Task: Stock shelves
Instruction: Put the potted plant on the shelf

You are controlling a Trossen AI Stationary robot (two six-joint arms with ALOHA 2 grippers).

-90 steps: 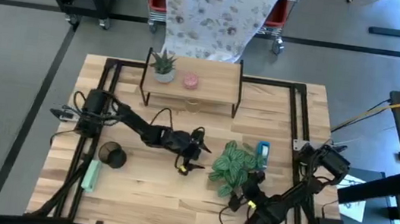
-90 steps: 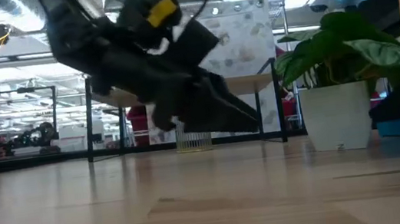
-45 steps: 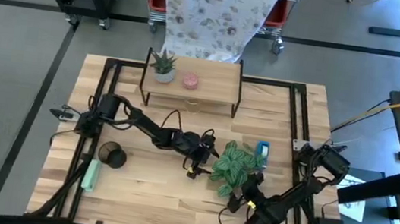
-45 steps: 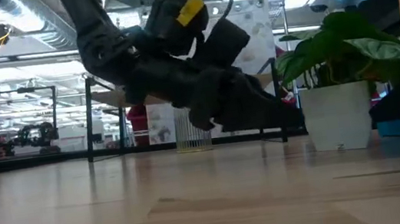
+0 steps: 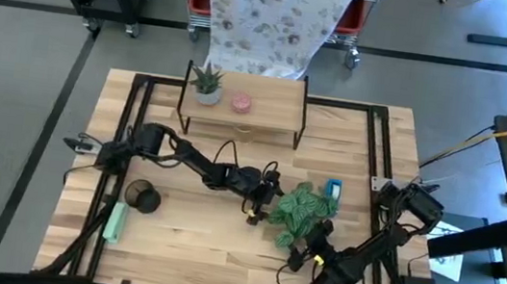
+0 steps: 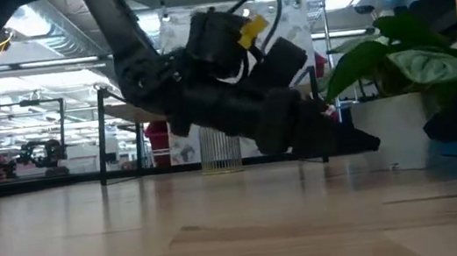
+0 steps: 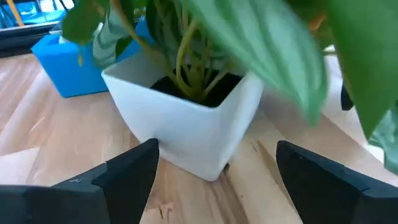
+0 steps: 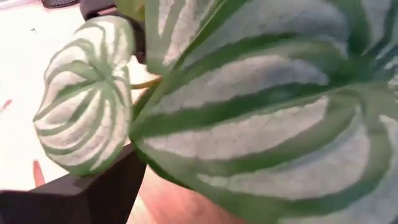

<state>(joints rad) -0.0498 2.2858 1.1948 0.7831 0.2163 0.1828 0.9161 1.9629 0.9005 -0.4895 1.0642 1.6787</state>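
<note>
The left gripper, which a second ago hung well short of the striped plant, has reached along the table to the white pot, fingers spread wide to either side and not yet touching. Behind the plant stand the shelves, holding a succulent and a pink item. Beside the plant, the right gripper waits under its leaves, its grip impossible to judge.

Two potted plants, one shelves, one blue box, one pink item.
</note>
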